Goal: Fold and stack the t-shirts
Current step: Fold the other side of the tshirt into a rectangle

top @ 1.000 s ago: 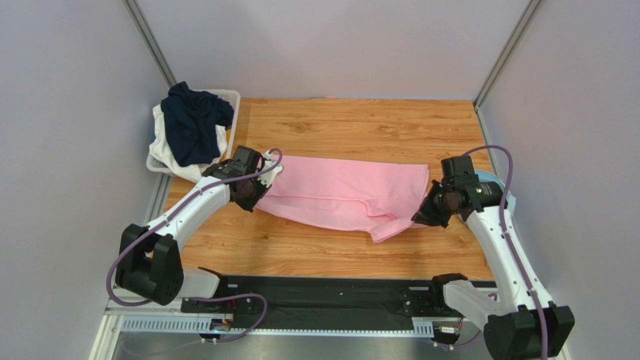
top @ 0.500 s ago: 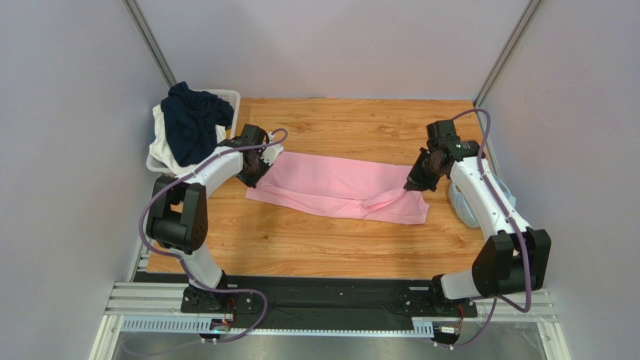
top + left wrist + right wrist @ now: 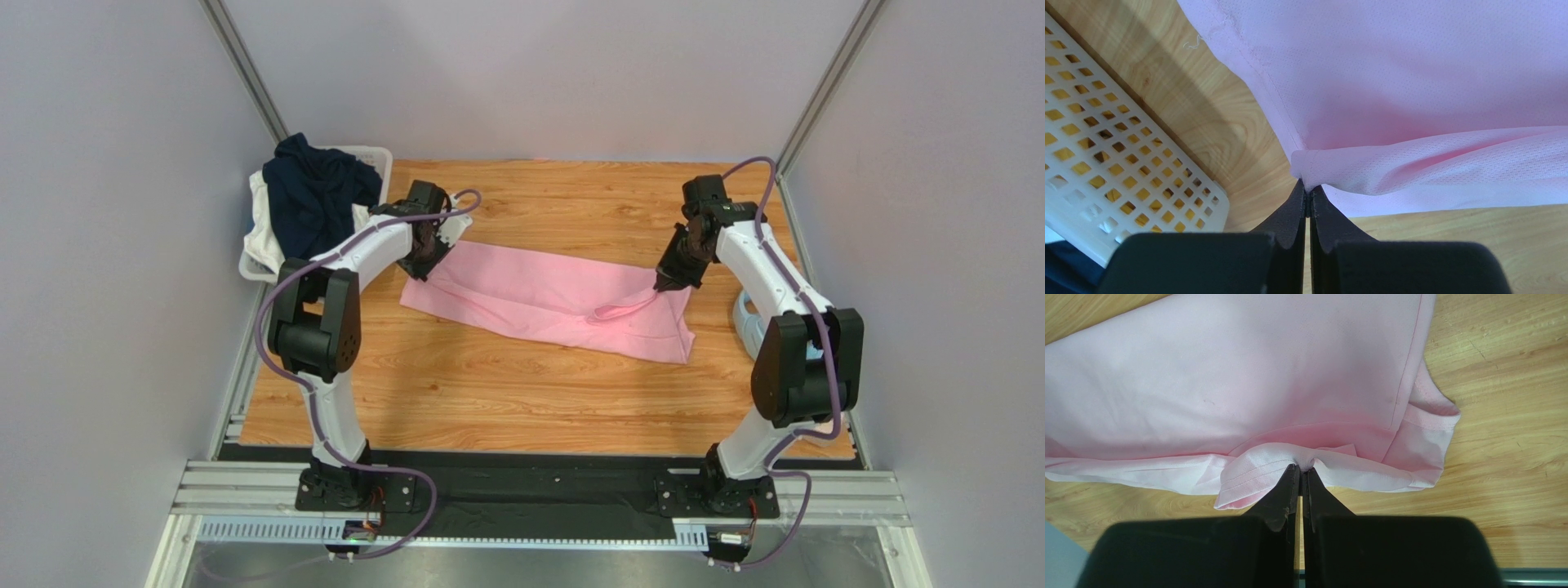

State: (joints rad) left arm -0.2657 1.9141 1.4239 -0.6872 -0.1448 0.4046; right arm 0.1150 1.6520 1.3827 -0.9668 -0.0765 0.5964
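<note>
table (image 3: 552, 404): light wood-grain top, bare along near side
pink t-shirt (image 3: 540, 300): folded into long band across table middle, slanting nearer toward right; mostly flat on wood, raised crease near right end
basket (image 3: 1118, 153): white plastic lattice, far left corner, just beside shirt's left end, strip of wood between
light blue item (image 3: 741, 325): right edge, mostly hidden

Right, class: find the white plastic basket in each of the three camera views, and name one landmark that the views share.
Top external: the basket sits at the table's far left corner, with the navy shirt heaped in it.
Left wrist: the basket shows as white lattice at the lower left.
Right wrist: not in view.
Shared landmark: the pink t-shirt, in all three.
</note>
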